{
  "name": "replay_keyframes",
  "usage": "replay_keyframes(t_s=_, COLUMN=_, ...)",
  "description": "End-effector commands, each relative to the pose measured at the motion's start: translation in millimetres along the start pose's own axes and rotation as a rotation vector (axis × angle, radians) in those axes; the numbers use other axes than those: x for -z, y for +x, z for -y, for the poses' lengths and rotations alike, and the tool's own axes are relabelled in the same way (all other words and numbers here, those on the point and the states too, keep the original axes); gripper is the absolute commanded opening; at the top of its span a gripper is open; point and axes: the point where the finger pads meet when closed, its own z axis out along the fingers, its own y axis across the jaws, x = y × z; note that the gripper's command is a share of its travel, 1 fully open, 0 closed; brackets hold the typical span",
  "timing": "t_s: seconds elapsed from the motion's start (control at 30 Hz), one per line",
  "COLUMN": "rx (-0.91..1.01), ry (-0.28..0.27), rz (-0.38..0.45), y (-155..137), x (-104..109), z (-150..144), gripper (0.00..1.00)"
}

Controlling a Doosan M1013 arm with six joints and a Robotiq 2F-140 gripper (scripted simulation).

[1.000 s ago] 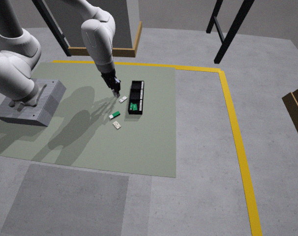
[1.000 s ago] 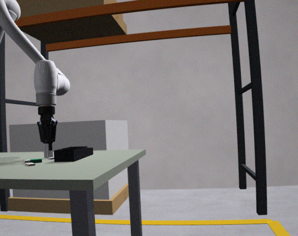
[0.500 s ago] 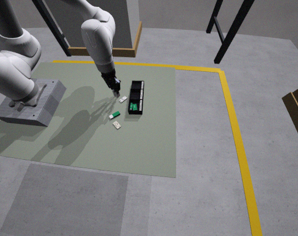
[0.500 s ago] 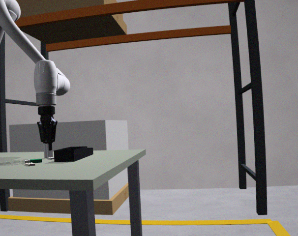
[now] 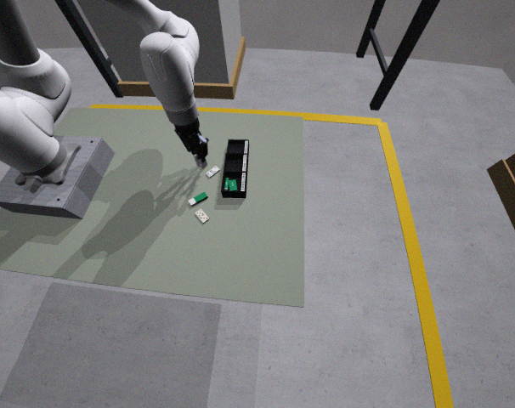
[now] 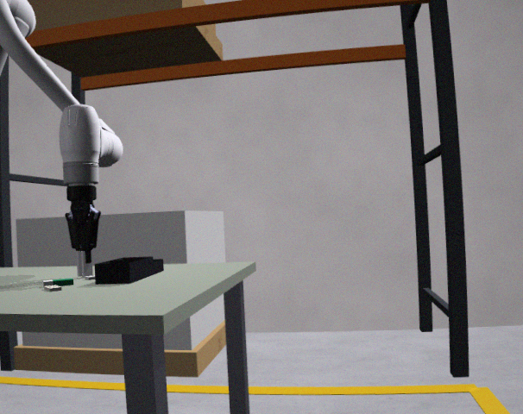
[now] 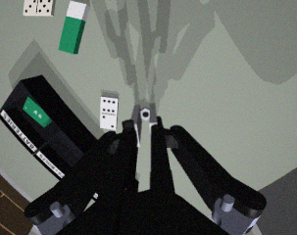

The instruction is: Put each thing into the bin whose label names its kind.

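My gripper (image 5: 200,158) (image 6: 85,257) (image 7: 145,113) is shut on a small grey metal piece (image 7: 146,114) (image 6: 84,268). It holds the piece upright just above the table, left of the black three-part bin (image 5: 237,141) (image 6: 128,269) (image 7: 60,140). A white domino (image 5: 212,171) (image 7: 109,113) lies between the gripper and the bin. A green and white eraser (image 5: 198,199) (image 6: 59,281) (image 7: 73,26) and a second domino (image 5: 201,215) (image 6: 52,287) (image 7: 38,6) lie nearer the front. A green pack of batteries lies in the bin's near compartment. The other two compartments look dark.
The arm's grey base block (image 5: 51,179) stands at the left of the green table top (image 5: 249,246). The table's edge (image 6: 199,294) runs right of the bin. A dark shelf frame (image 6: 436,178) stands beyond the table.
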Motion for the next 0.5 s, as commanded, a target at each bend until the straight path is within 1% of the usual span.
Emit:
replay_keyframes(t_s=0.0, rx=0.0, ry=0.0, rz=0.0, y=0, x=5, z=0, gripper=0.07)
replay_keyframes(t_s=0.03, rx=0.0, ry=0.0, rz=0.0, y=0, x=5, z=0, gripper=0.07)
replay_keyframes(t_s=0.47, rx=0.0, ry=0.0, rz=0.0, y=0, x=48, z=0, gripper=0.07)
